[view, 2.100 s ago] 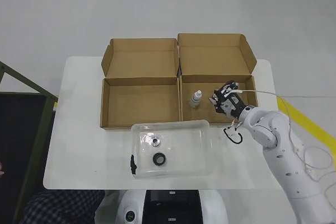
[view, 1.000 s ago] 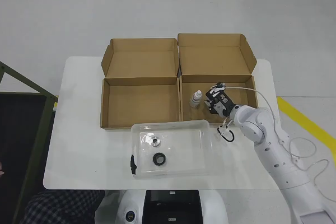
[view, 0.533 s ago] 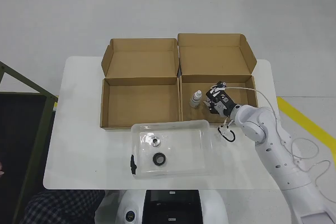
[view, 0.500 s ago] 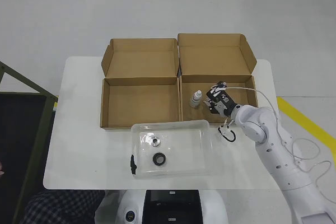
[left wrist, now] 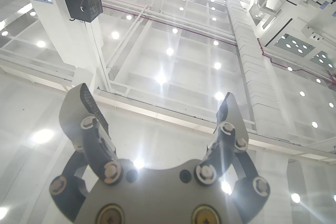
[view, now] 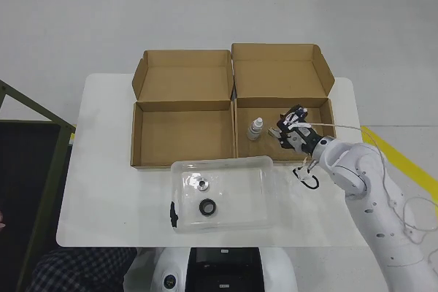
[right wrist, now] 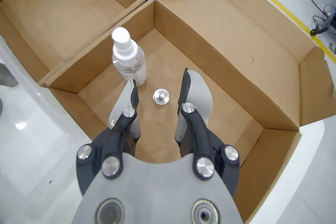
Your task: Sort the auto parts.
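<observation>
**Now: silver part on the floor of the right box, jaws spread above it**

The right gripper [right wrist: 159,83] hangs above the right box [right wrist: 228,33] with its jaws apart and nothing between the pads. The small round silver part [right wrist: 161,97] lies flat on that box's floor, below the gap between the fingers and apparently clear of both. A clear bottle [right wrist: 128,59] stands upright in the same box, just beside one finger.

The main risk is that bottle: any sideways swing of the gripper on its way into the box could clip it and tip it onto the part. A low exit could also catch the box's near wall and shift the box.

Outside the box, on the robot's side, a clear tray [view: 266,212] holds a silver piece [view: 198,182] and a black ring [view: 207,208], so sorting looks unfinished. The left gripper [left wrist: 157,114] is far from the box, pointing upward, jaws wide and empty.
</observation>
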`<action>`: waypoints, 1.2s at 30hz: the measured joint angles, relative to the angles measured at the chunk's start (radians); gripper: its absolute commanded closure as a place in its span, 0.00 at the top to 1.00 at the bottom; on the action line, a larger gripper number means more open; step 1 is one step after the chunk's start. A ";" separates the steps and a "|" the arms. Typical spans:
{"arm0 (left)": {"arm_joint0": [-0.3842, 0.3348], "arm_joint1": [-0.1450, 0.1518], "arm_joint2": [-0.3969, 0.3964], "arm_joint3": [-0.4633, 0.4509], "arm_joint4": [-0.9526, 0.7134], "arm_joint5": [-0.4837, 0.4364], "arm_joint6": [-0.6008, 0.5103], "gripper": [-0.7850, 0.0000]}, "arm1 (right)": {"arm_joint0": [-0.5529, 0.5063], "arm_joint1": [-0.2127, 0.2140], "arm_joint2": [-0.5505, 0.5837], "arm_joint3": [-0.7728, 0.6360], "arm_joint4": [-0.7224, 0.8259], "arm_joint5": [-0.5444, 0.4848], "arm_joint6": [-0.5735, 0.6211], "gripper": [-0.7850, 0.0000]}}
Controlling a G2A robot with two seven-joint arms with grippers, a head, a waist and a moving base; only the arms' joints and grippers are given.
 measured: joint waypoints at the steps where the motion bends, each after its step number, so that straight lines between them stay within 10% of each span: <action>1: 0.000 0.000 0.000 0.000 0.000 0.000 0.000 1.00 | -0.010 0.002 0.005 -0.023 -0.005 -0.009 0.008 0.41; 36: 0.000 0.000 0.000 0.000 0.000 0.000 0.000 1.00 | -0.157 0.004 -0.256 -0.303 -0.181 -0.175 0.058 0.45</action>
